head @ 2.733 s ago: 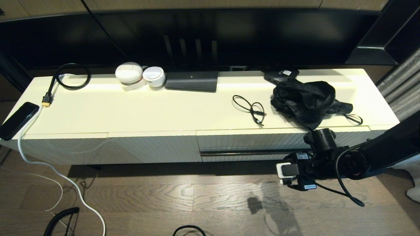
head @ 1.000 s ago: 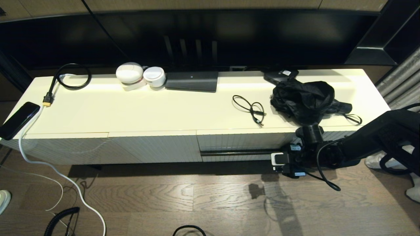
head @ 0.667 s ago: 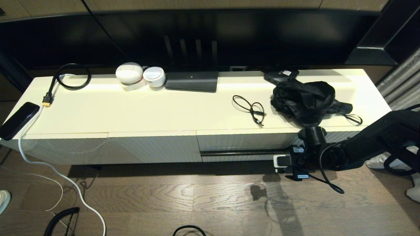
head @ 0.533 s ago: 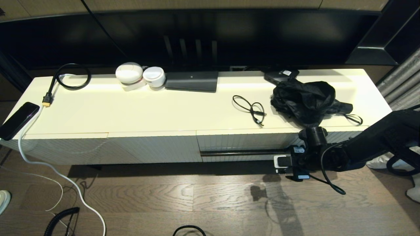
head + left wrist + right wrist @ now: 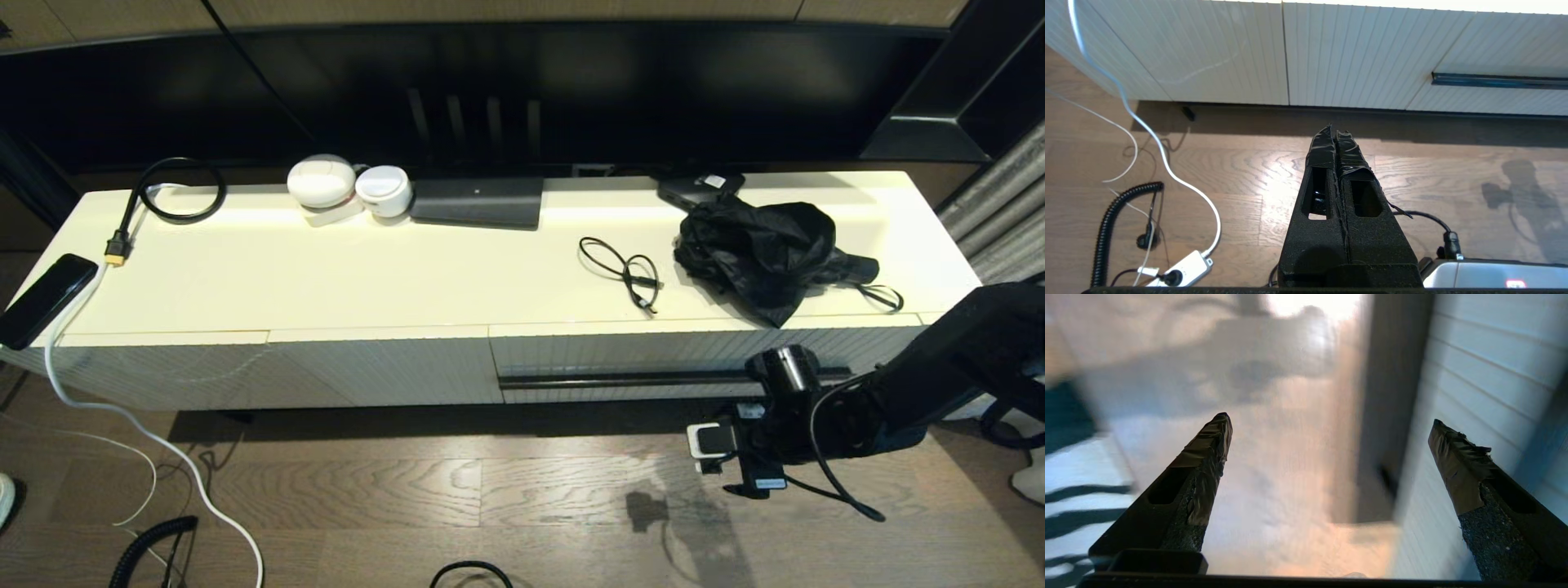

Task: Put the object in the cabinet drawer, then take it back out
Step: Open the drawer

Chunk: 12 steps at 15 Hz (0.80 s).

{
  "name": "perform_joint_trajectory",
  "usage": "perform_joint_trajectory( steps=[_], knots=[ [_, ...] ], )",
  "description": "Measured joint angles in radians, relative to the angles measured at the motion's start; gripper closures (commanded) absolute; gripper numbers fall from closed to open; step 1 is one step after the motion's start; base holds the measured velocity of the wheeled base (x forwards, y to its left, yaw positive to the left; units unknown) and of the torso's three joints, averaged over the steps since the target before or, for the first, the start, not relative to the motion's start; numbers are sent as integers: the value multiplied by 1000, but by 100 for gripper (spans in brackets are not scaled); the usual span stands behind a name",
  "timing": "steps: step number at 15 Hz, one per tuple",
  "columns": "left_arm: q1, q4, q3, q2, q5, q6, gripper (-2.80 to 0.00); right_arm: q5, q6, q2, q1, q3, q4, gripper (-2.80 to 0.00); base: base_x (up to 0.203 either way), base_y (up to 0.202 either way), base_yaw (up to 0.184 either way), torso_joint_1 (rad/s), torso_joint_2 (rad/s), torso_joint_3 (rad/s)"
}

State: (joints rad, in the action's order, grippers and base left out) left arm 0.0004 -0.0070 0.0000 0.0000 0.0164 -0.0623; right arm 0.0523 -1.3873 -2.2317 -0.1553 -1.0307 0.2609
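The cabinet drawer [image 5: 620,353] is shut, its ribbed cream front flush with the panels beside it and its black bar handle [image 5: 620,380] free. My right gripper [image 5: 735,457] hangs low in front of the drawer's right half, off the handle, above the wooden floor. Its jaws stand wide open and empty [image 5: 1329,420], with the ribbed front [image 5: 1474,375] beside one finger. My left gripper [image 5: 1335,132] is shut on nothing and parked over the floor before the left panels. A black cable [image 5: 624,273] and a crumpled black bag [image 5: 763,253] lie on the cabinet top; I cannot tell which is the object.
On the cabinet top are also a phone [image 5: 45,298], a looped black cord [image 5: 175,192], two white round devices [image 5: 347,188] and a flat black box [image 5: 478,202]. White and black cables [image 5: 122,425] trail over the floor at left. A power strip [image 5: 1182,271] lies near my left arm.
My right gripper has pulled back from the drawer handle, dropping lower and nearer to me, jaws still open. The drawer has stayed shut.
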Motion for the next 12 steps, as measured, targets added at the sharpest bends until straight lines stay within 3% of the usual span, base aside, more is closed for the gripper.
perform_joint_trajectory(
  steps=[7, 12],
  knots=[
    [0, 0, 0, 0, 0, 0, 0, 6, 8, 74, 1, 64, 2, -280, 0, 0, 0, 0, 0, 0],
    [0, 0, 0, 0, 0, 0, 0, 11, 39, 88, -3, 10, 9, -280, 0, 0, 0, 0, 0, 0]
  ],
)
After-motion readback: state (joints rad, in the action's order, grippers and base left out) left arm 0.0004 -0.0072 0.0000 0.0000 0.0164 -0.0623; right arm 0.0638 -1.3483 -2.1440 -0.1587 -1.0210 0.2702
